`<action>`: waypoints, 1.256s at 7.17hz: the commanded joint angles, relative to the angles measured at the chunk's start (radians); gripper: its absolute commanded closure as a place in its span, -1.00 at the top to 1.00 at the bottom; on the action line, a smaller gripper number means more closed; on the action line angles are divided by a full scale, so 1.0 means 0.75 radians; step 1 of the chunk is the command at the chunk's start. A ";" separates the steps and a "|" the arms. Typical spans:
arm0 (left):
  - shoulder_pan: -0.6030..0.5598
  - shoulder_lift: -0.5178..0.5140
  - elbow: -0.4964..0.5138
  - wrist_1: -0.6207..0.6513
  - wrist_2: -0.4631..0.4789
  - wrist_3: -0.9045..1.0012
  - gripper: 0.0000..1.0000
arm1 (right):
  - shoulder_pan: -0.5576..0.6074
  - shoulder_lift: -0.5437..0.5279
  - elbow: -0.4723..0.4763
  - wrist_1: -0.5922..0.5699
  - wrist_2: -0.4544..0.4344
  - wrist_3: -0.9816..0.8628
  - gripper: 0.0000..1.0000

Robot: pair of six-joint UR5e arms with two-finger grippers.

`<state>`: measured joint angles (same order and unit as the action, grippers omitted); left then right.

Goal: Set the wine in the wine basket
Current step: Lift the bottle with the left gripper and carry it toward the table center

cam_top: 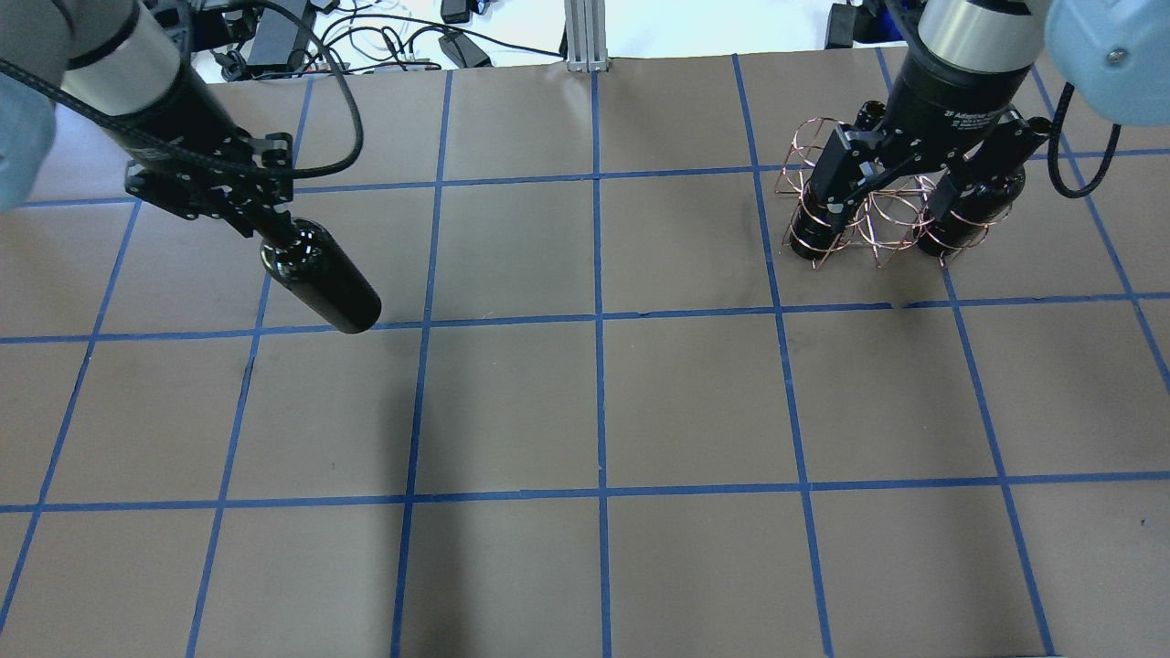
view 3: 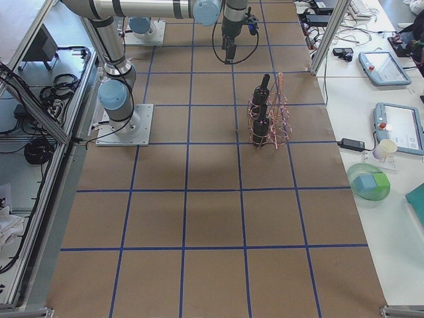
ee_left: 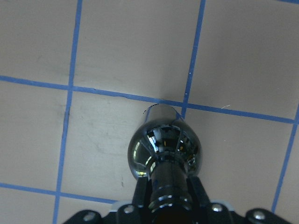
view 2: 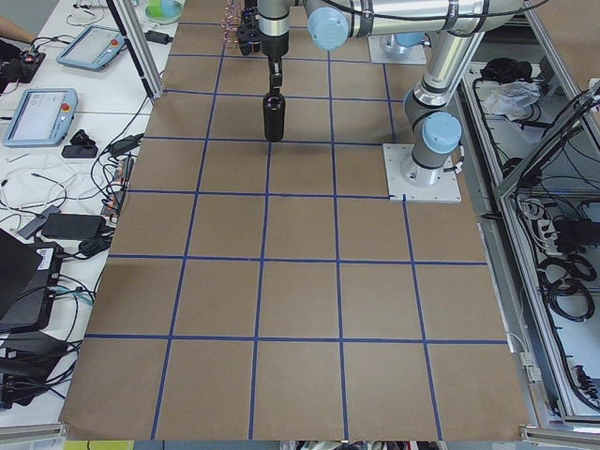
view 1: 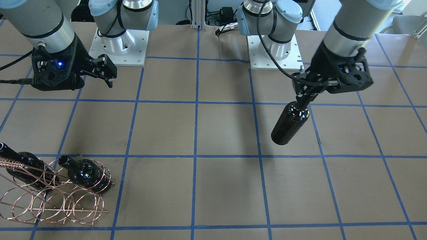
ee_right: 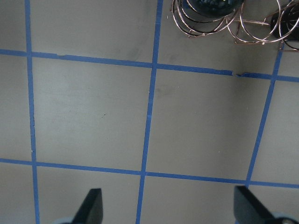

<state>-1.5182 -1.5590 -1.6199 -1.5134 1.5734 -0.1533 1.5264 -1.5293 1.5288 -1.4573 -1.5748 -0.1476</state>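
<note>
My left gripper is shut on the neck of a dark glossy wine bottle and holds it hanging above the table, base down and tilted. It also shows in the front view and the left wrist view. The copper wire wine basket stands at the far right, with two more dark bottles in its rings. My right gripper is open and empty, high above the table on my side of the basket. In the right wrist view its fingertips are wide apart and the basket is at the top edge.
The table is brown paper with a blue tape grid. Both arm bases stand at the robot's side of the table. Cables and devices lie beyond the far edge.
</note>
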 commanded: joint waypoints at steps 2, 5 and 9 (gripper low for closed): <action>-0.361 0.007 -0.114 0.078 0.055 -0.662 -0.77 | 0.000 0.000 0.005 0.000 -0.001 -0.002 1.00; -0.559 0.021 -0.200 0.189 0.085 -0.996 -0.77 | 0.000 0.000 0.005 0.004 -0.001 0.000 1.00; -0.565 0.039 -0.233 0.136 0.015 -1.045 -0.76 | 0.000 0.000 0.015 0.006 -0.001 0.002 1.00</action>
<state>-1.9411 -1.5421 -1.7882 -1.3957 1.5979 -0.9378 1.5263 -1.5293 1.5363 -1.4528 -1.5754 -0.1469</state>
